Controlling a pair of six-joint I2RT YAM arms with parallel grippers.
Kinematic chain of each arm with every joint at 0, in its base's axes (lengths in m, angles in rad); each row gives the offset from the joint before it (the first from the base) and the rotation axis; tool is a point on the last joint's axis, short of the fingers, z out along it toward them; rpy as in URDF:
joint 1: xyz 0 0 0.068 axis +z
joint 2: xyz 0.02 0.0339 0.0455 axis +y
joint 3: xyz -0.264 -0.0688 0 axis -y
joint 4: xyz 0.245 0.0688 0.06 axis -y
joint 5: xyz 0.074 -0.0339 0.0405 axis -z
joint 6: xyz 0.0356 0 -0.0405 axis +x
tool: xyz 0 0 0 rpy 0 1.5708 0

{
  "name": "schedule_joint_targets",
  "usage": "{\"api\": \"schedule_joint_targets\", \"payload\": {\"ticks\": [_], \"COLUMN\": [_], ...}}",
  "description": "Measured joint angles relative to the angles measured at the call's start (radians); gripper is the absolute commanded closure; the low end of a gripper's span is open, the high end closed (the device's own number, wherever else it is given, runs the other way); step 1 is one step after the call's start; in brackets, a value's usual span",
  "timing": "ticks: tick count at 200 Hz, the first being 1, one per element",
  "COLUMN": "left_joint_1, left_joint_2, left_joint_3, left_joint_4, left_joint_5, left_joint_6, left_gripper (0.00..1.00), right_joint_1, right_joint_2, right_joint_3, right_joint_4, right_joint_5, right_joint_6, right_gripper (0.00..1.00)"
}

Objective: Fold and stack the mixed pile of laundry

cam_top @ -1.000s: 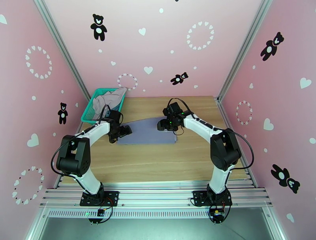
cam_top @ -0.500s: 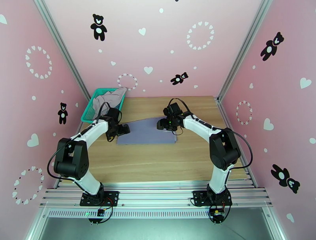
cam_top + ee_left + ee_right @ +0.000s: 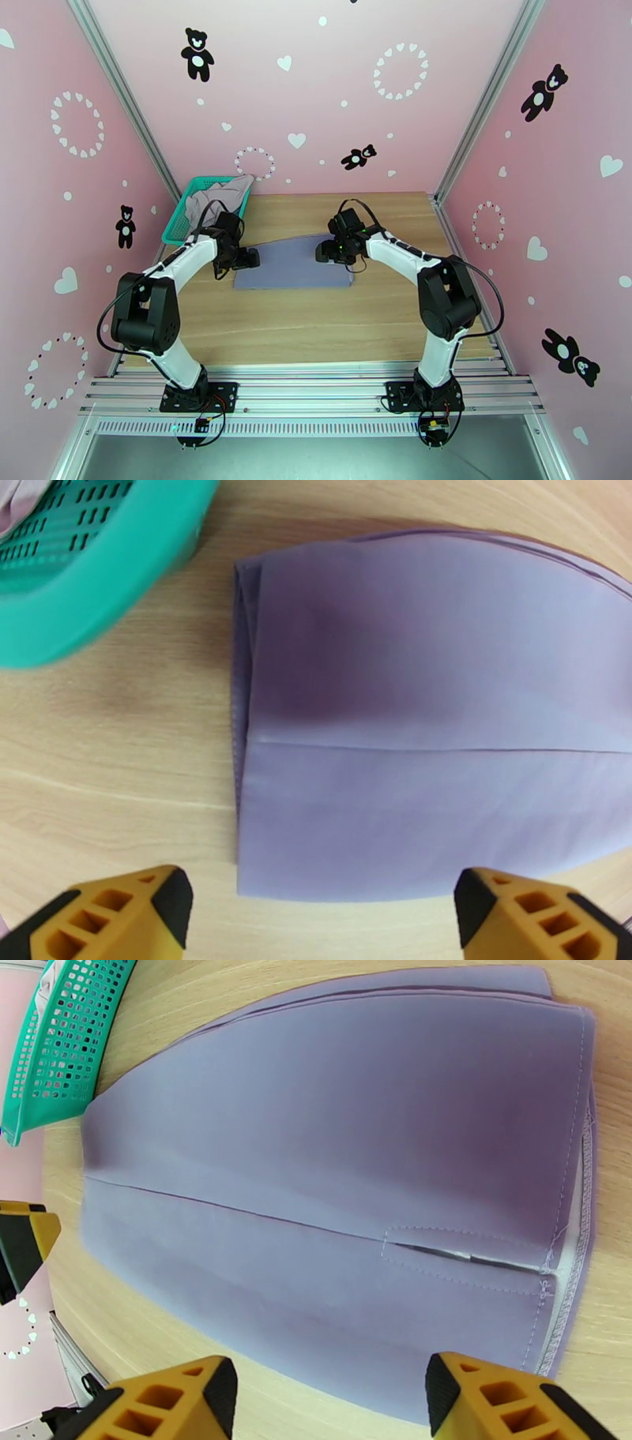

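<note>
Counting, big to small: one wooden worktop [image 3: 316,331], one folded grey-lavender garment [image 3: 292,264], one green mesh basket [image 3: 175,227], two grippers.

Garment lies flat at frame centre on the worktop, between the two grippers, just right of the basket and not touching it. It is folded in layers, with a straight crease across it and a curved far edge. Stitched seam and white-edged hem at its right end, stacked fold at its left end.

Basket sits at the worktop's upper left, with grey cloth [image 3: 223,196] heaped inside and draped over the far rim. Piece count can't be told.

Left gripper [image 3: 324,910] is spread wide over the garment's left end, pinching nothing. Right gripper [image 3: 332,1402] is spread over the right end, nothing between its fingers.
</note>
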Motion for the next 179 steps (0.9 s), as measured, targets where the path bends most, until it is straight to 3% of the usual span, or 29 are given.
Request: {"api": "schedule_joint_targets", "payload": {"ticks": [63, 105, 179], "left_joint_1": [-0.018, -0.018, -0.019], "left_joint_2": [-0.058, 0.026, 0.151], "left_joint_3": [0.007, 0.003, 0.027], "left_joint_4": [-0.079, -0.079, -0.014], "left_joint_5": [-0.071, -0.090, -0.077], "left_joint_6": [-0.082, -0.100, -0.013], "left_gripper": [0.05, 0.08, 0.09], "right_joint_1": [0.000, 0.000, 0.000], "right_joint_2": [0.167, 0.167, 0.167], "right_joint_3": [0.041, 0.046, 0.043], "right_joint_4": [-0.012, -0.014, -0.012], "right_joint_5": [0.084, 0.105, 0.105], "right_joint_6": [0.014, 0.016, 0.016], "right_gripper": [0.43, 0.43, 0.43]}}
